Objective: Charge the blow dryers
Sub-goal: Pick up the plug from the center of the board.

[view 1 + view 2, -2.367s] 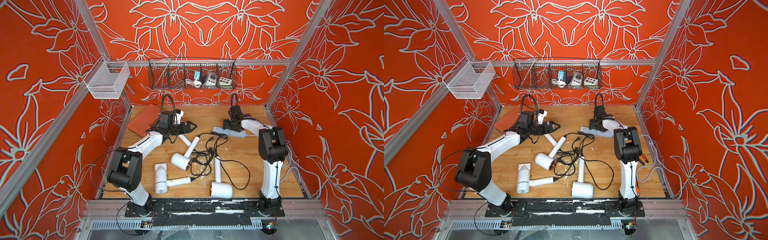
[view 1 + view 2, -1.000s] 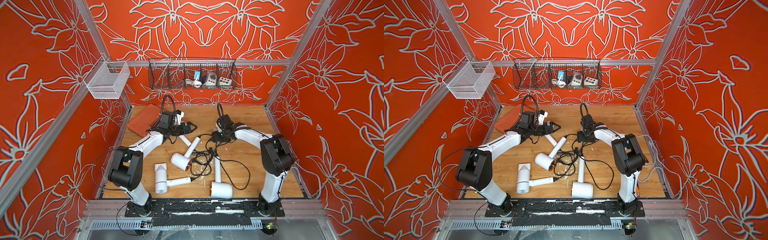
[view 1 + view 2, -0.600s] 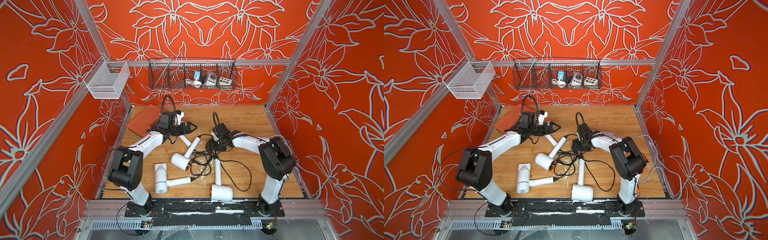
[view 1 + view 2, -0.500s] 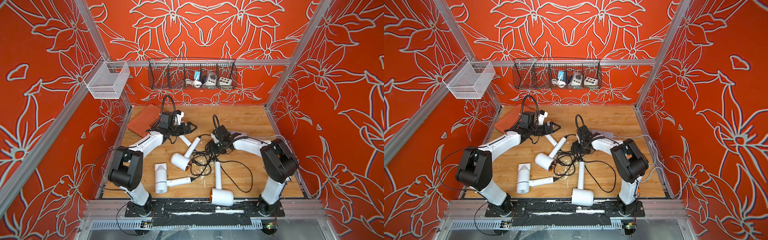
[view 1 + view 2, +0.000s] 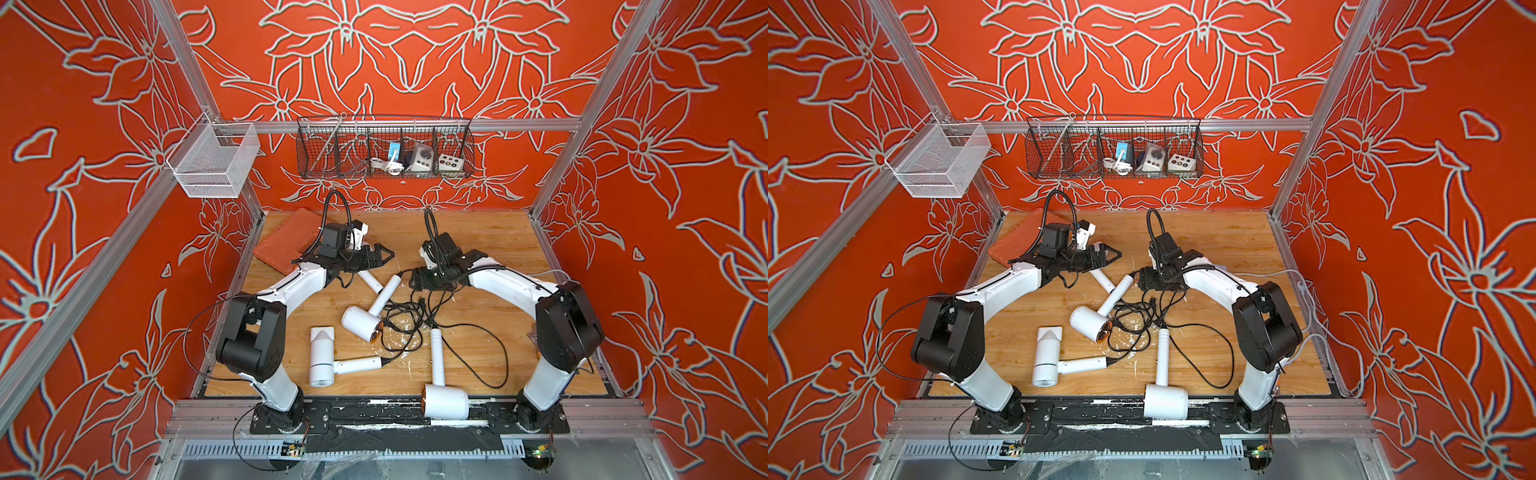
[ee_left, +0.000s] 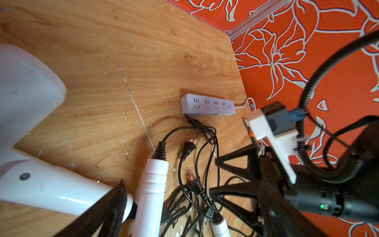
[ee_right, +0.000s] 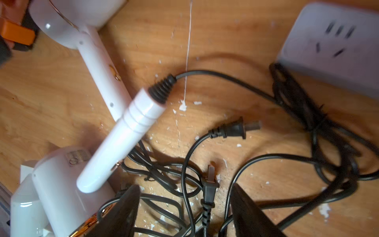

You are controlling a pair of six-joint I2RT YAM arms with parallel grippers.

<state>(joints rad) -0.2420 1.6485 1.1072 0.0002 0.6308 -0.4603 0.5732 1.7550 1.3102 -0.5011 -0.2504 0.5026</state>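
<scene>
Several white blow dryers lie on the wooden table: one (image 5: 359,318) in the middle, one (image 5: 321,357) front left, one (image 5: 444,401) at the front edge. A fourth one's handle (image 5: 370,280) lies under my left gripper (image 5: 382,255), which hovers open and holds nothing. Their black cords (image 5: 409,318) are tangled at the centre. My right gripper (image 7: 184,188) hangs open low over the tangle. A loose black plug (image 7: 210,184) lies on the wood between its fingers, untouched. A second plug (image 7: 235,129) lies further out. The white power strip (image 6: 208,104) shows empty sockets.
A folded orange cloth (image 5: 286,245) lies at the back left of the table. A black wire basket (image 5: 384,149) with small devices hangs on the back wall. A white mesh basket (image 5: 212,162) hangs on the left rail. The two grippers are close together.
My right arm swung left from the power strip to the cord tangle and came down low. The front blow dryer slid toward the front edge. The left arm stayed still.
</scene>
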